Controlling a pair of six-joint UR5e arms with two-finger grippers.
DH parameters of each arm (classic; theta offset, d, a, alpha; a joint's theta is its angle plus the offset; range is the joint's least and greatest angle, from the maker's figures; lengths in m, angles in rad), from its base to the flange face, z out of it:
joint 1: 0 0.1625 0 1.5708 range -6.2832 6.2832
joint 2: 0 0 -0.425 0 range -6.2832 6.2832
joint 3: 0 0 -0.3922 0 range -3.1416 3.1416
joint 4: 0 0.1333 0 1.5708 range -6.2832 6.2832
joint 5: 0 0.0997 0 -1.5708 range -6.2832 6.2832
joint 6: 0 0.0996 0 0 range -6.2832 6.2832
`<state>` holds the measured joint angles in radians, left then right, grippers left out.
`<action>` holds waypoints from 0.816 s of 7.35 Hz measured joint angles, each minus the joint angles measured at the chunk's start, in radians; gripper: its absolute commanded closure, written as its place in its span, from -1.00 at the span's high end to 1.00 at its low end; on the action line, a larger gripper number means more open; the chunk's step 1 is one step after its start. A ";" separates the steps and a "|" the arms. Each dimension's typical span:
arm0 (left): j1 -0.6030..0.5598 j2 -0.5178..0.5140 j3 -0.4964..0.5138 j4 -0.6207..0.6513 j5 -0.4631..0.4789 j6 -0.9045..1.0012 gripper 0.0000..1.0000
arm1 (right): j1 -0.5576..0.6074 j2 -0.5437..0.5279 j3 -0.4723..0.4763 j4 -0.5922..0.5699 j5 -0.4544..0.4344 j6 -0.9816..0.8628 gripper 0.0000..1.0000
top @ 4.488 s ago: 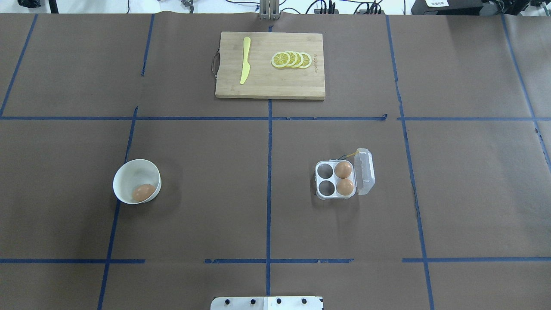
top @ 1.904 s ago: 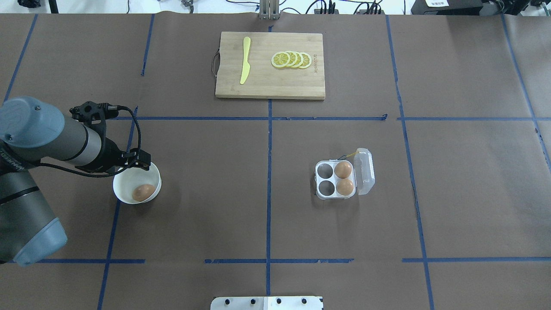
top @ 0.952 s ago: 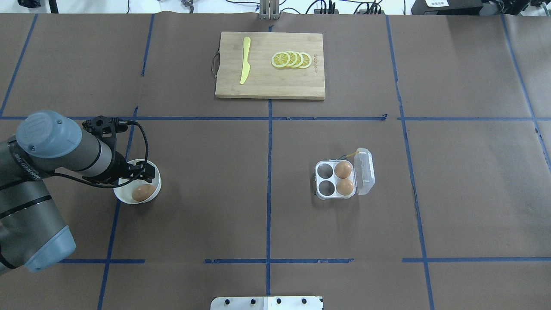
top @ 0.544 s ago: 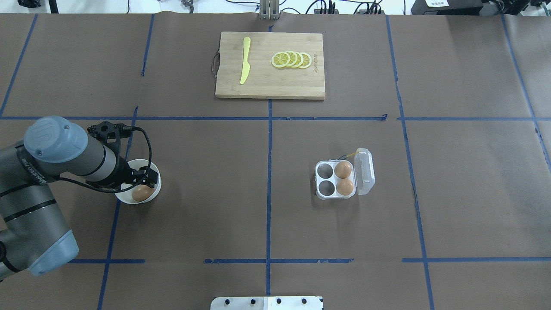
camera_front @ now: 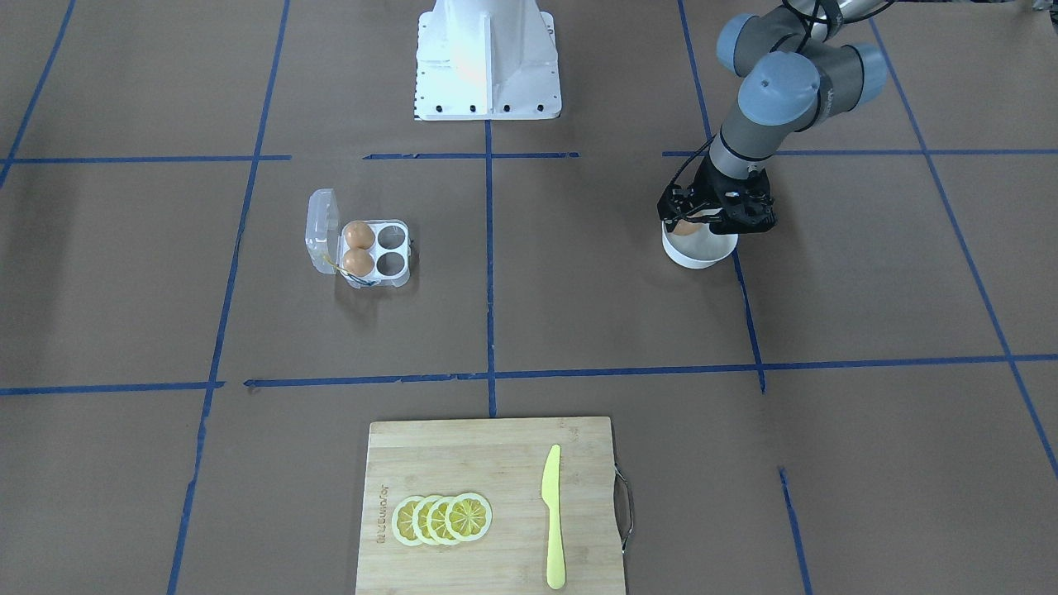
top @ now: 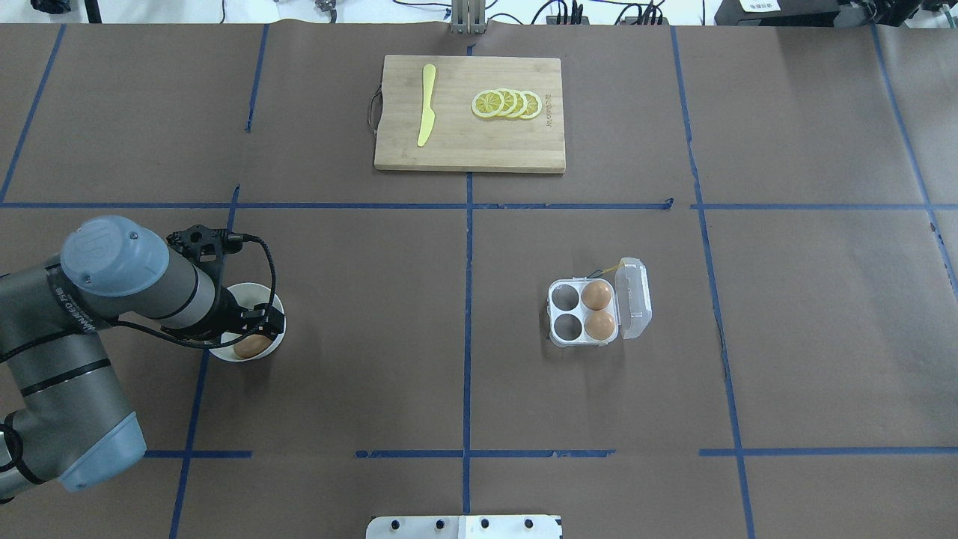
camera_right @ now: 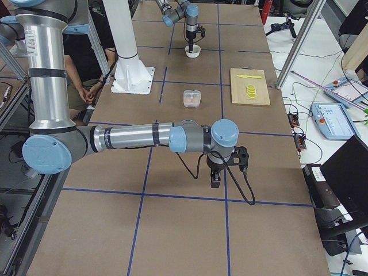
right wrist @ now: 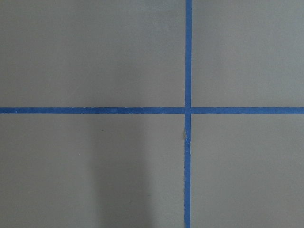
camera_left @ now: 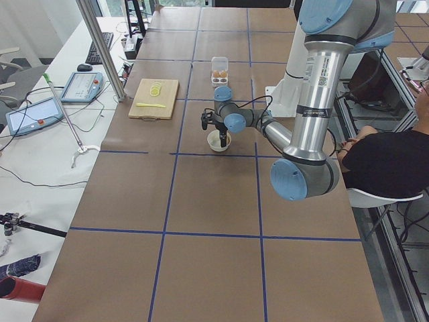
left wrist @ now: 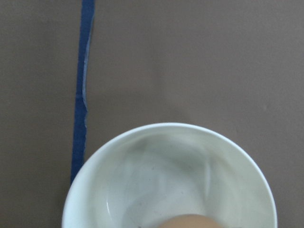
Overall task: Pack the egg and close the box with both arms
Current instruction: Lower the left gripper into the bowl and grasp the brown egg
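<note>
A tan-brown egg (top: pixel 252 346) lies in a white bowl (top: pixel 275 308) on the left of the table. My left gripper (top: pixel 256 329) hangs right over the bowl, reaching down towards its inside (camera_front: pixel 716 221); it is still wide open. The left wrist view shows the bowl (left wrist: pixel 166 127) and the top of the egg (left wrist: pixel 190 221). The clear box (top: pixel 584 312) stands right of centre, its lid (top: pixel 633 298) open, with two brown eggs in the cells beside the lid and two cells empty. My right gripper (camera_right: pixel 215 179) shows only in the exterior right view, high over bare table.
A wooden cutting board (top: pixel 469 142) lies at the far middle, with a yellow knife (top: pixel 426 105) and lemon slices (top: pixel 507 103) on it. The white base block (camera_front: pixel 486 58) stands at the robot's edge. A seated person (camera_left: pixel 382 161) is beside the table.
My left arm has come in from the left and moved over the bowl, down towards the egg. The bowl and egg now sit slightly nearer the robot. The box has not moved.
</note>
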<state>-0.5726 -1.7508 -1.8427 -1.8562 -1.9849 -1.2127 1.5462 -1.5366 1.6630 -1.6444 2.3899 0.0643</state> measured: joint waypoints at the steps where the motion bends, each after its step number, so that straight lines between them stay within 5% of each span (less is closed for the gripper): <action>1: 0.003 -0.002 0.002 0.000 0.000 0.000 0.56 | 0.000 0.001 0.000 0.000 0.000 0.000 1.00; 6: 0.006 -0.005 -0.001 0.002 -0.004 -0.002 0.50 | 0.000 0.004 0.001 0.000 0.000 0.007 1.00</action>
<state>-0.5670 -1.7563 -1.8437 -1.8546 -1.9887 -1.2144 1.5462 -1.5325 1.6641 -1.6444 2.3899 0.0717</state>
